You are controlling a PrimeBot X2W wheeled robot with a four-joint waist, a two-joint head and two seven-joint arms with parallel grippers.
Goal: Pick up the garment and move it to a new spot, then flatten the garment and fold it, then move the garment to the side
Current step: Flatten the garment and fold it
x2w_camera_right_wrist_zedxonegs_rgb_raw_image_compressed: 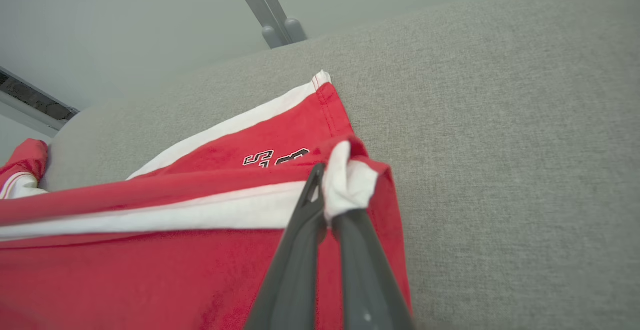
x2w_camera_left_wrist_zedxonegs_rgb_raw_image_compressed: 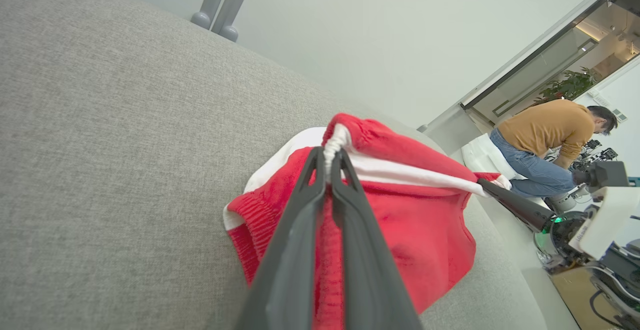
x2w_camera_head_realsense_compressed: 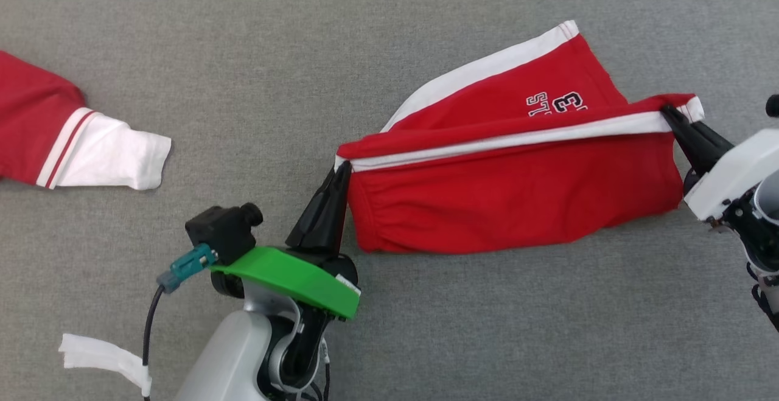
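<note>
Left tool (x2w_camera_head_realsense_compressed: 342, 171) on garment (x2w_camera_head_realsense_compressed: 517, 206), long axis left-right

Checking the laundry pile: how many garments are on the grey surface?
2. Red shorts at centre right, held by left gripper and right gripper; a red, white-cuffed sleeve at left edge, rest cut off.
</note>
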